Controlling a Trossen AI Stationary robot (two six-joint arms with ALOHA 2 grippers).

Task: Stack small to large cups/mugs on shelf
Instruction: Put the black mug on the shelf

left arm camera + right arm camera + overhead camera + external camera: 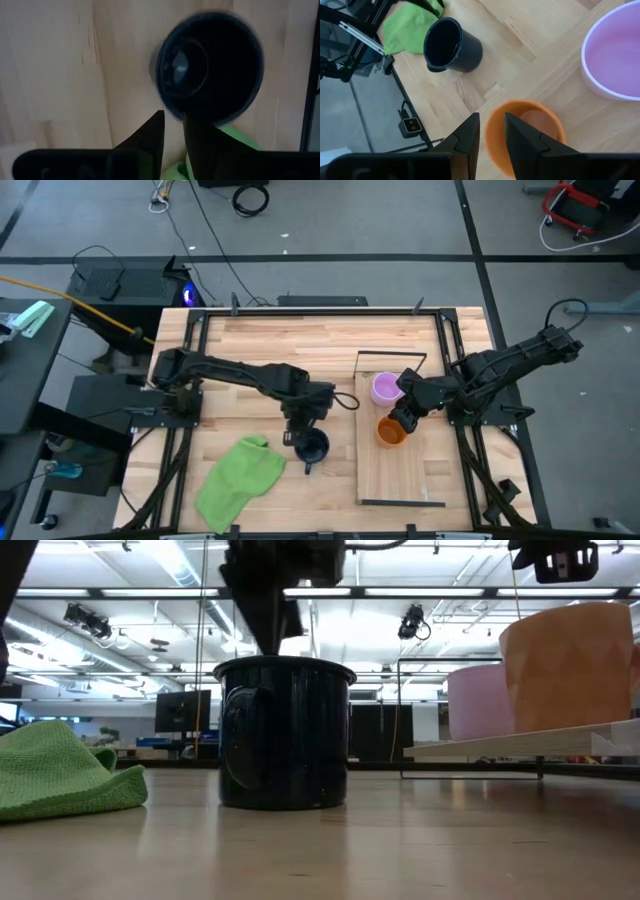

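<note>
The black mug [313,447] stood upright on the worktop [300,340], just left of the shelf [400,470] and right of the green cloth [240,480]. The left gripper [303,435] hung directly over it, its jaws nearly closed with only a narrow gap between them, holding nothing. On the shelf, the light purple mug [384,388] sat at the far end and the orange mug [390,431] just nearer than it, the two close together. The right gripper [402,418] hovered above the orange mug's rim, its jaws likewise parted by a slim gap, gripping nothing.
</note>
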